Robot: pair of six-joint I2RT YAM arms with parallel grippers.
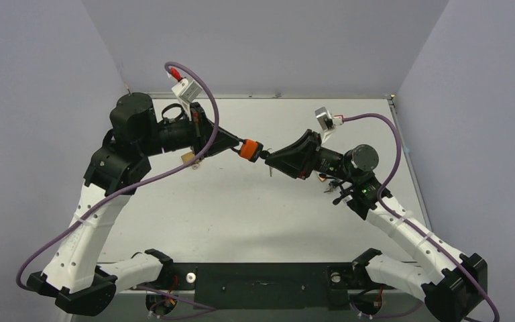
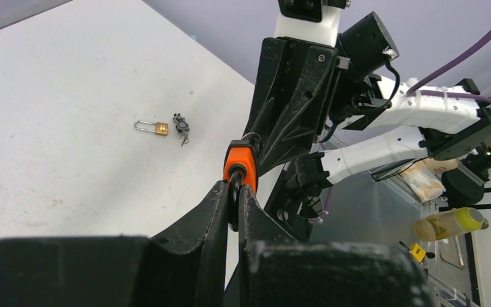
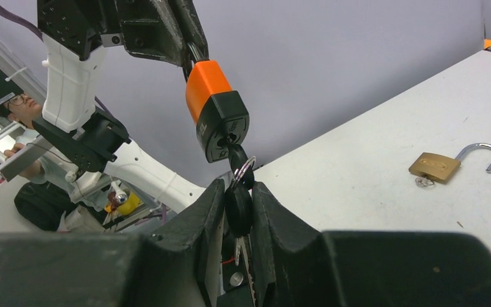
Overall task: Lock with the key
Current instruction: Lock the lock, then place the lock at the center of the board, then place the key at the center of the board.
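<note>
The orange padlock [image 1: 249, 149] hangs in the air above the middle of the counter [image 1: 241, 221], between the two arms, which meet there tip to tip. The left pincer [image 2: 231, 192] is closed narrow on the shackle end of it, so the orange body sticks out beyond the fingertips with its black end turned to the other arm. The right pincer [image 3: 238, 192] is pinched on the black head of a key [image 3: 238, 206]. That key runs up into the keyhole in the lock's black end, and a silver key ring [image 3: 244, 170] loops through its head just above the fingertips. In the top view a spare key [image 1: 269, 171] dangles under this pincer. On the counter lies a brass padlock [image 3: 435, 167] on its side with its shackle swung open. A small bunch of keys [image 2: 181, 125] lies just beside the brass body, well apart from the lock being held.
</note>
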